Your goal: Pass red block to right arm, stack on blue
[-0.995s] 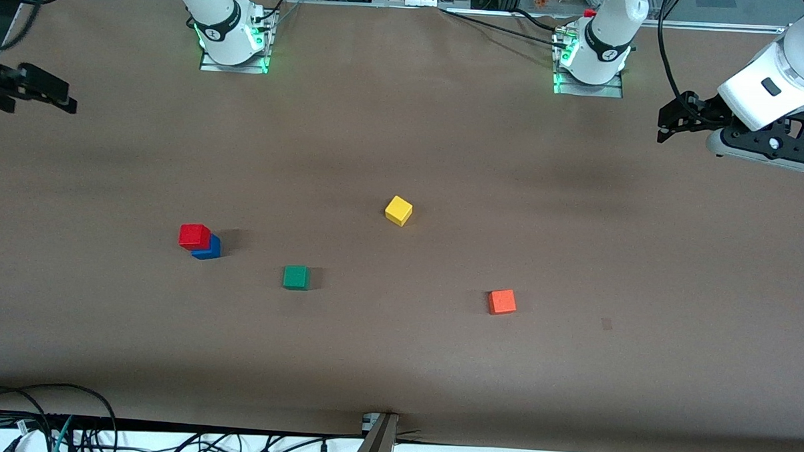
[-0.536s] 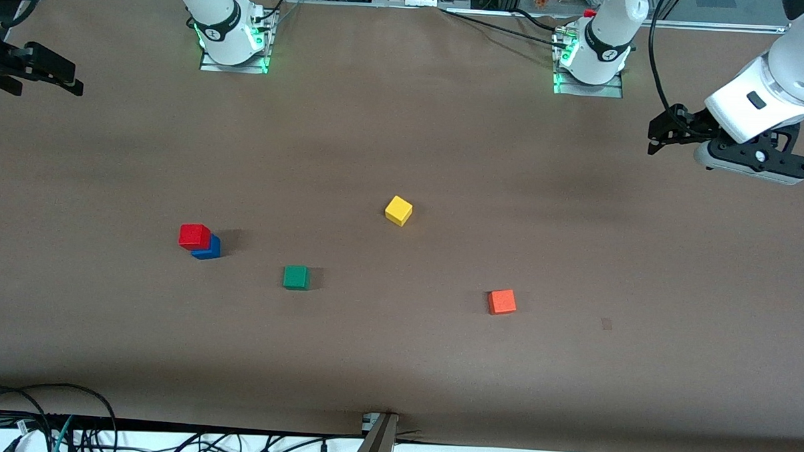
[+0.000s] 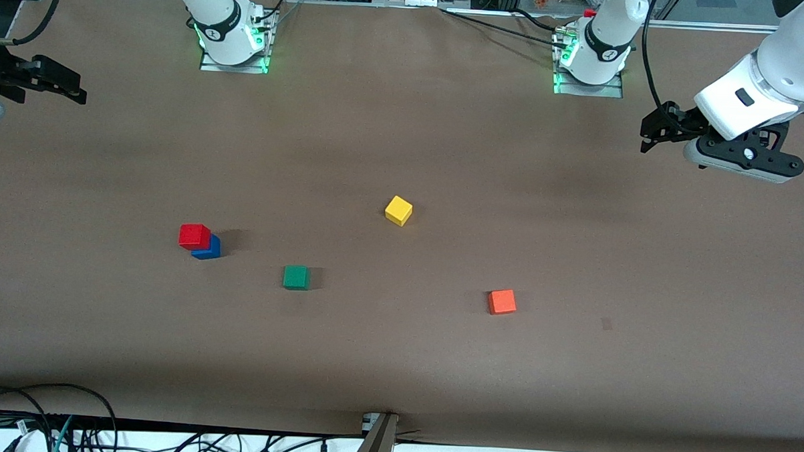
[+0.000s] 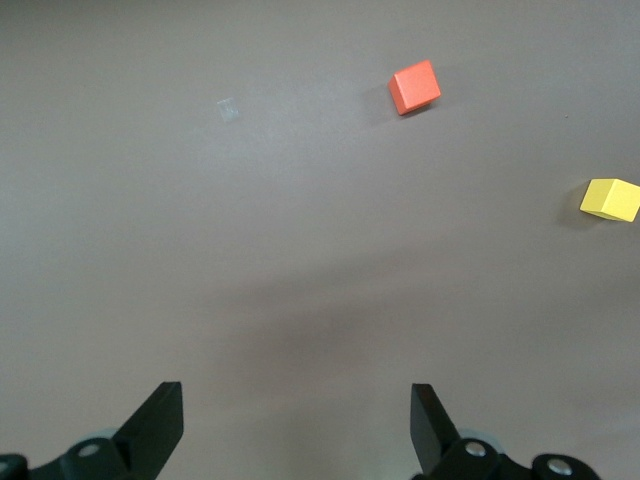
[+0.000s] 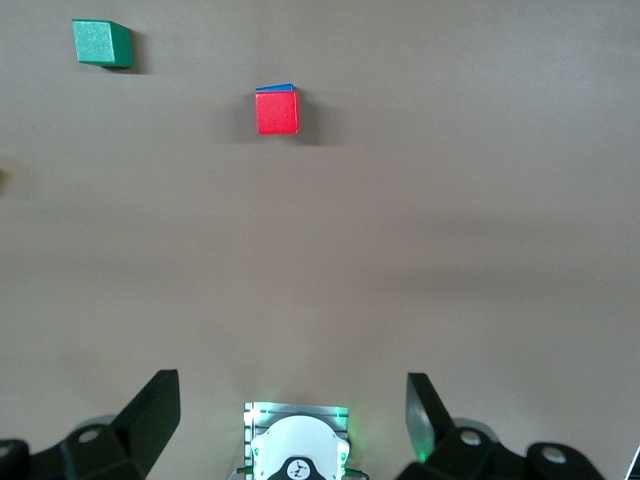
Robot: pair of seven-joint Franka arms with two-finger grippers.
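Observation:
The red block point(image 3: 194, 235) sits on top of the blue block point(image 3: 209, 249), a little off-centre, toward the right arm's end of the table. The right wrist view shows the red block point(image 5: 277, 112) with a thin edge of the blue block point(image 5: 275, 88) showing past it. My right gripper point(image 3: 72, 89) is open and empty, up in the air over the table's edge at the right arm's end; it also shows in the right wrist view point(image 5: 290, 392). My left gripper point(image 3: 649, 132) is open and empty, over the table at the left arm's end; it also shows in the left wrist view point(image 4: 295, 400).
A yellow cube point(image 3: 398, 210) lies mid-table, a green cube point(image 3: 296, 277) nearer the camera beside the stack, and an orange-red cube point(image 3: 501, 302) toward the left arm's end. The arm bases point(image 3: 231, 39) point(image 3: 592, 55) stand at the table's back edge.
The left gripper has drifted a little toward the table's middle and toward the camera. The right gripper has shifted slightly toward the middle and toward the bases. The blocks have not moved.

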